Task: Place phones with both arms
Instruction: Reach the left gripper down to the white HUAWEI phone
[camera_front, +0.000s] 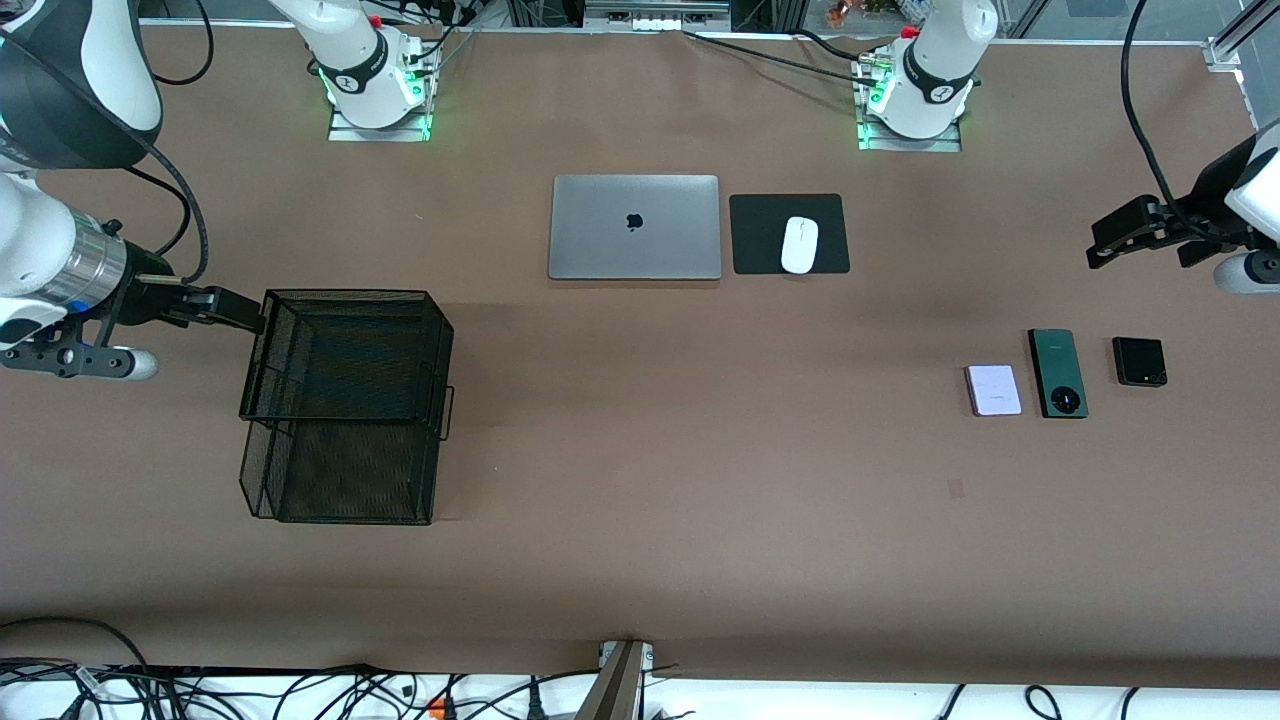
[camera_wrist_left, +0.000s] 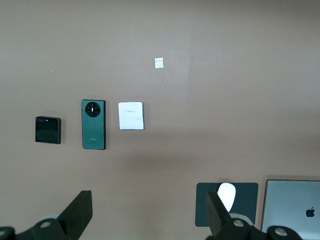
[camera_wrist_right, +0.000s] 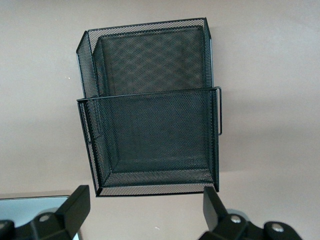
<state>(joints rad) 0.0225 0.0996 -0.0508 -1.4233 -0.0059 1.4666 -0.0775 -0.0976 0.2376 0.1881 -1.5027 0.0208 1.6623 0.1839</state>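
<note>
Three phones lie in a row on the brown table toward the left arm's end: a pale lilac-white one (camera_front: 994, 390) (camera_wrist_left: 131, 115), a long dark green one (camera_front: 1058, 373) (camera_wrist_left: 93, 124) with a round camera ring, and a small black one (camera_front: 1139, 361) (camera_wrist_left: 48, 129). My left gripper (camera_front: 1100, 243) (camera_wrist_left: 148, 205) hangs open in the air over bare table beside the phones, holding nothing. My right gripper (camera_front: 235, 310) (camera_wrist_right: 145, 200) is open and empty too, up over the edge of a black two-tier mesh basket (camera_front: 350, 292) (camera_wrist_right: 150, 95) at the right arm's end.
A shut silver laptop (camera_front: 634, 227) (camera_wrist_left: 292, 210) lies mid-table near the arms' bases. Beside it a white mouse (camera_front: 799, 244) (camera_wrist_left: 227, 192) rests on a black pad (camera_front: 760, 235). A small pale scrap (camera_wrist_left: 159, 62) lies on the table nearer the front camera than the phones.
</note>
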